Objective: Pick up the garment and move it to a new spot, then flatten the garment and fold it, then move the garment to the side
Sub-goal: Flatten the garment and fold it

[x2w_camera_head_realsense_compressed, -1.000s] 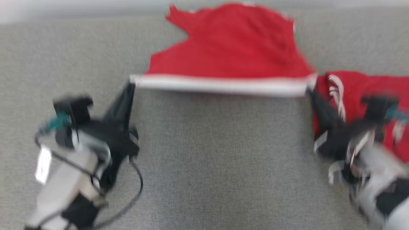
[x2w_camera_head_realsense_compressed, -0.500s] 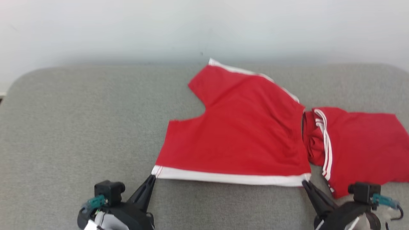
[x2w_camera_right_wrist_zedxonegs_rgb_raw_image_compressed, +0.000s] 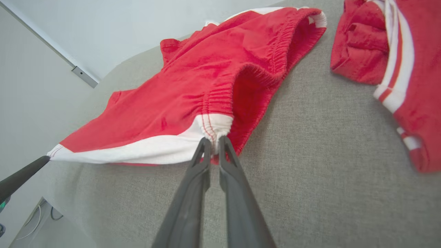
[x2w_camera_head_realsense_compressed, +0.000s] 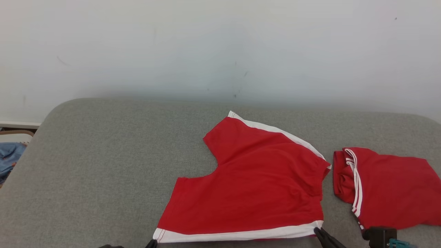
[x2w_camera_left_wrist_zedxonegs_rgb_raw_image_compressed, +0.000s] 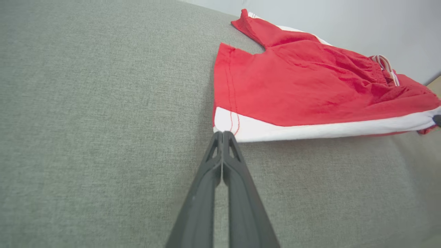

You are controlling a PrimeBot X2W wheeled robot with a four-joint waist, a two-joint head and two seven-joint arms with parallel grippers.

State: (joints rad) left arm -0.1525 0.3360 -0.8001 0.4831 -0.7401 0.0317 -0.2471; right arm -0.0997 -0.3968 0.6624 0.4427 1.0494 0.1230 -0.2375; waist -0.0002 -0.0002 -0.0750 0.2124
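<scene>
with left end effector point(x2w_camera_left_wrist_zedxonegs_rgb_raw_image_compressed: 223, 135) clamped shut on the near-left corner of the red garment point(x2w_camera_head_realsense_compressed: 255, 186) and right end effector point(x2w_camera_right_wrist_zedxonegs_rgb_raw_image_compressed: 212, 140) nipped narrow on the near-right corner, hold taut, pull evenly, smooth flat on the grey counter point(x2w_camera_head_realsense_compressed: 103, 155), clear of the neighbouring red piece point(x2w_camera_head_realsense_compressed: 389, 186).

Plain pale wall point(x2w_camera_head_realsense_compressed: 220, 44) behind grey fabric-covered surface point(x2w_camera_head_realsense_compressed: 103, 155) with rounded corner; blue cloth point(x2w_camera_head_realsense_compressed: 10, 158) at left edge.

No text, label or number can be read.
</scene>
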